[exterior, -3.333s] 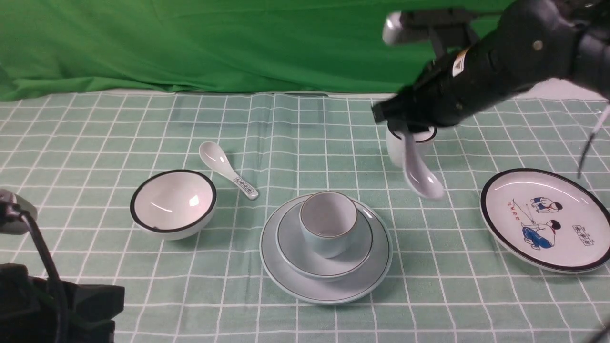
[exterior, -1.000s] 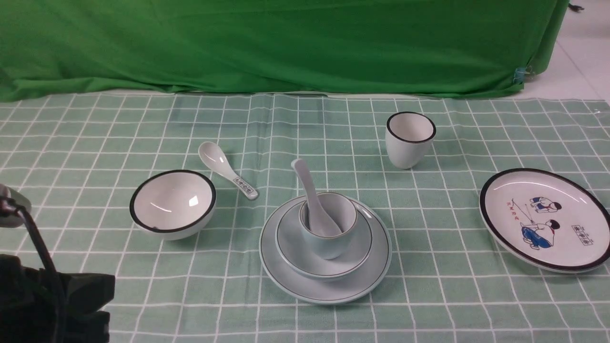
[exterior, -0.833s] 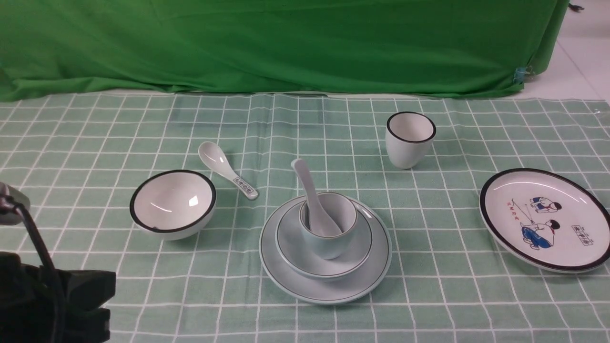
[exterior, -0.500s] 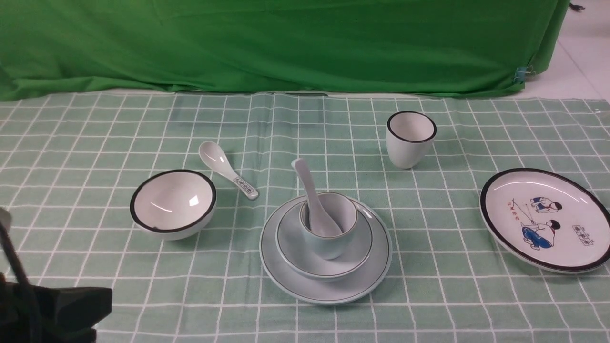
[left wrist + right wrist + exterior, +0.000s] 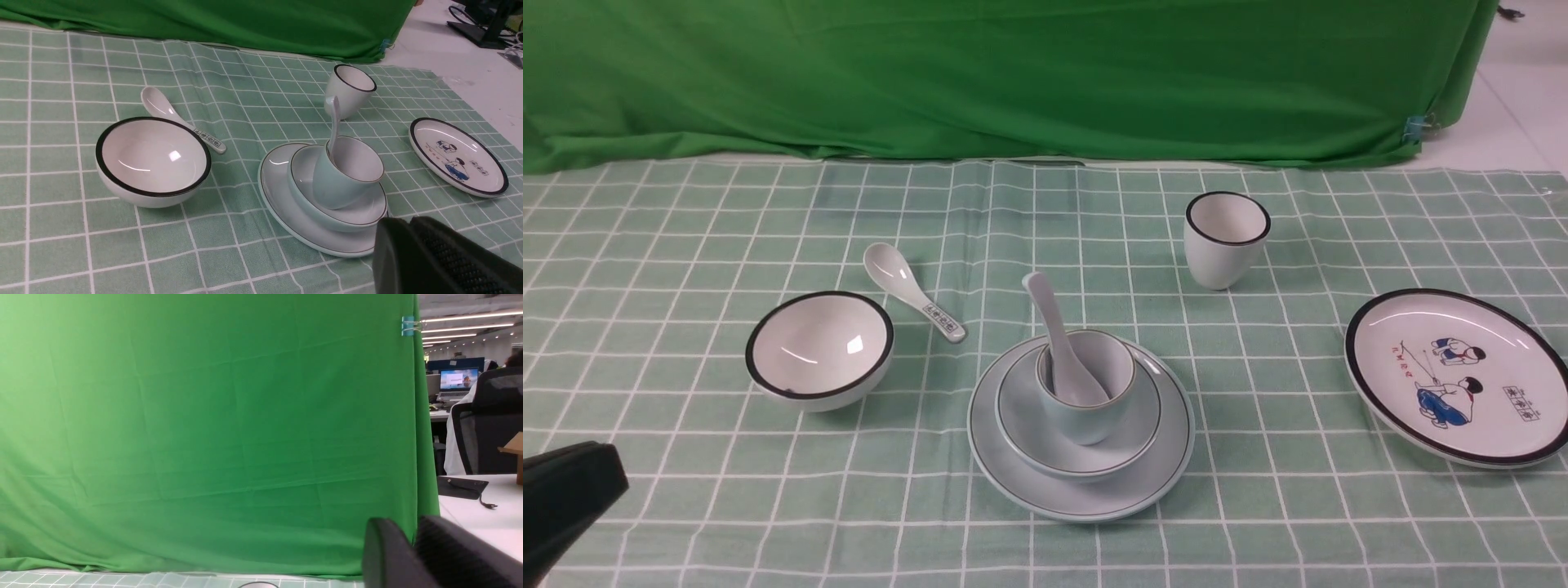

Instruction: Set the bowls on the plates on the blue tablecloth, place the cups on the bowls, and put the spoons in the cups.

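blue tablecloth (image 5: 686, 204) spans the bench, green backdrop (image 5: 1013, 73) hung behind. cartoon plate (image 5: 1458, 377) lies bare at far right. pale blue plate (image 5: 1086, 500) at centre front carries the blue bowl (image 5: 1017, 408), blue cup (image 5: 1086, 416) and plain spoon (image 5: 1049, 327), handle leaning up and back-left; that set looks done. white bowl (image 5: 819, 349) sits upright on the cloth at left, well apart from its plate, the blue stack between them: likely the next pick. left arm (image 5: 564, 498) shows at the near-left corner, bowl ahead of it and slightly right, so left is the nearer arm. left gripper (image 5: 410, 223) pressed together, empty. right gripper (image 5: 413, 528) is out of the front view, facing the backdrop, fingers a sliver apart, holding nothing. white cup (image 5: 1227, 245) stands back right. marked spoon (image 5: 915, 296) lies just beside the white bowl, long axis back-left to front-right.
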Available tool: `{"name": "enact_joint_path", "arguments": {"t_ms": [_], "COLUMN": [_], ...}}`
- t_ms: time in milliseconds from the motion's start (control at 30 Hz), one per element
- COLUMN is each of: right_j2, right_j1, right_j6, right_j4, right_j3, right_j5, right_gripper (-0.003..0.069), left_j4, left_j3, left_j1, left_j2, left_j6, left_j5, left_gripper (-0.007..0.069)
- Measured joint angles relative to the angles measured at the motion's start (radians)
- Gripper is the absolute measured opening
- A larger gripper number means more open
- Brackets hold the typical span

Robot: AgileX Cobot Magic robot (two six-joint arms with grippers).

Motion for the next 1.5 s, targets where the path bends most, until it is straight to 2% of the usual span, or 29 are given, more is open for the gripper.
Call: {"name": "enact_joint_path", "arguments": {"t_ms": [300, 433, 500, 567, 600, 633, 667, 833, 900, 1167, 1500], "right_j2": [0.000, 0.000, 0.000, 0.000, 0.000, 0.000, 0.000, 0.000, 0.000, 0.000, 0.000], "right_j1": [0.000, 0.000, 0.000, 0.000, 0.000, 0.000, 0.000, 0.000, 0.000, 0.000, 0.000], "right_j6": [0.000, 0.000, 0.000, 0.000, 0.000, 0.000, 0.000, 0.000, 0.000, 0.001, 0.001], "right_j4": [0.000, 0.000, 0.000, 0.000, 0.000, 0.000, 0.000, 0.000, 0.000, 0.000, 0.000], "right_j3": [0.000, 0.000, 0.000, 0.000, 0.000, 0.000, 0.000, 0.000, 0.000, 0.001, 0.001], "right_j5": [0.000, 0.000, 0.000, 0.000, 0.001, 0.001, 0.001, 0.001, 0.000, 0.003, 0.003], "right_gripper": [0.0165, 0.0174, 0.0180, 0.0182, 0.0188, 0.0189, 0.0192, 0.0202, 0.0203, 0.0215, 0.0227], "left_j4": [0.014, 0.028, 0.000, -0.020, -0.083, -0.083, -0.117, -0.194, -0.197, -0.164, -0.162], "left_j3": [0.000, 0.023, 0.062, 0.083, 0.162, 0.171, 0.223, 0.438, 0.471, 0.518, 0.518], "left_j1": [0.000, 0.007, 0.065, 0.097, 0.203, 0.203, 0.274, 0.472, 0.496, 0.452, 0.451], "left_j2": [0.000, -0.002, -0.015, -0.026, -0.063, -0.068, -0.107, -0.251, -0.261, -0.266, -0.266], "left_j6": [0.022, 0.078, 0.144, 0.181, 0.246, 0.251, 0.283, 0.338, 0.343, 0.357, 0.391], "left_j5": [-0.007, -0.085, -0.191, -0.230, -0.333, -0.333, -0.386, -0.459, -0.462, -0.443, -0.365], "left_gripper": [0.0012, 0.0012, 0.0012, 0.0012, 0.0012, 0.0012, 0.0012, 0.0012, 0.0012, 0.0013, 0.0017]}}
